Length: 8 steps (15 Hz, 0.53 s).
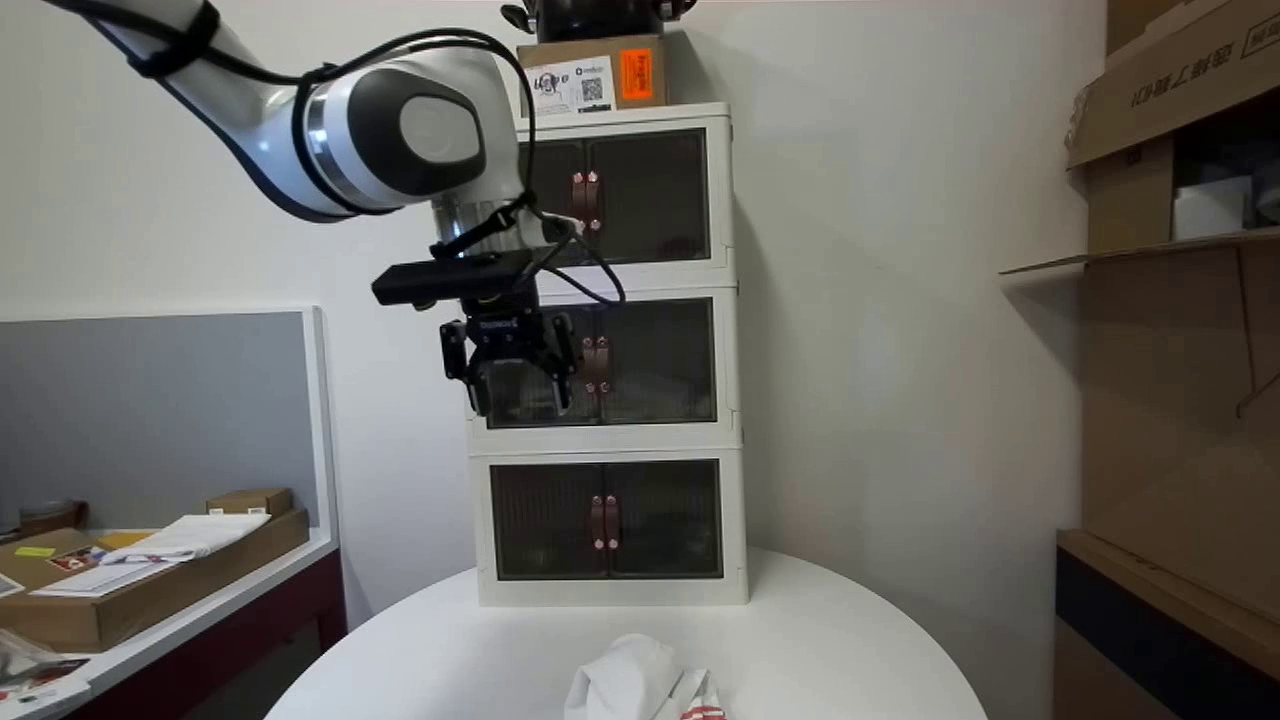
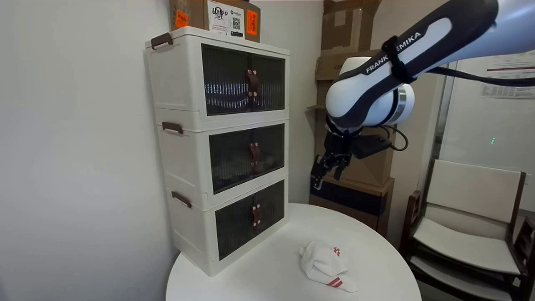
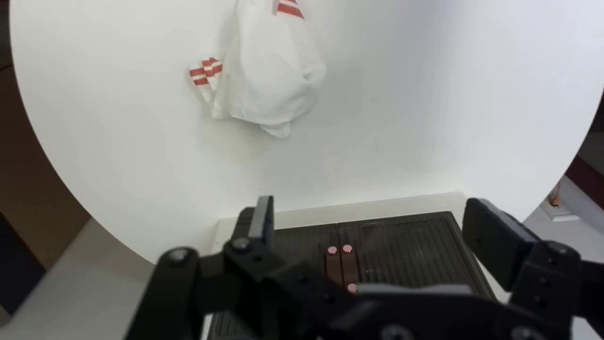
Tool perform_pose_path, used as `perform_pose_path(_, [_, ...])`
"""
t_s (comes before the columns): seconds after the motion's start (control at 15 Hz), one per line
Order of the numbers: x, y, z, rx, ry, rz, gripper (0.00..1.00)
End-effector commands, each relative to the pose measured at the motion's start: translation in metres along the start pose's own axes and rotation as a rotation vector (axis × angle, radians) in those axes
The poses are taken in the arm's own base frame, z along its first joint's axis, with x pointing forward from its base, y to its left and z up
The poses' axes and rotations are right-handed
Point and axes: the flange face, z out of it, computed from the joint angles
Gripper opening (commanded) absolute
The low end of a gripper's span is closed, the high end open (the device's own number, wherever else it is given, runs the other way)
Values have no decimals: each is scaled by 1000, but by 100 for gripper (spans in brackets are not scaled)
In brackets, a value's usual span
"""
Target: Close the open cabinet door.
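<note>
The middle tier's cabinet door is a wide dark tinted panel with brown handles at its centre. It appears flush with its white frame in both exterior views. In an exterior view, my gripper overlaps the door's left part. Another exterior view shows my gripper well out in front of the cabinet, apart from it. In the wrist view, my gripper's fingers are spread wide with nothing between them. The panel behind them there looks like the bottom tier's door; the middle door cannot be made out.
The white three-tier cabinet stands on a round white table against the wall. A crumpled white cloth with red stripes lies on the table. A cardboard box sits on the cabinet. Large cartons stand to one side.
</note>
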Motion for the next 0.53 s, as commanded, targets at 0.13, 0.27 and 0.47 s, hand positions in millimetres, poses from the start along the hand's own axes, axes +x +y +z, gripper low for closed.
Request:
perform_pose_path(0.13, [-20, -7, -2, -41, -17, -12, 100])
perform_pose_path(0.27, [-23, -8, -3, -41, -16, -13, 100])
perform_pose_path(0.47, [-23, -7, 0, -39, -20, -11, 100])
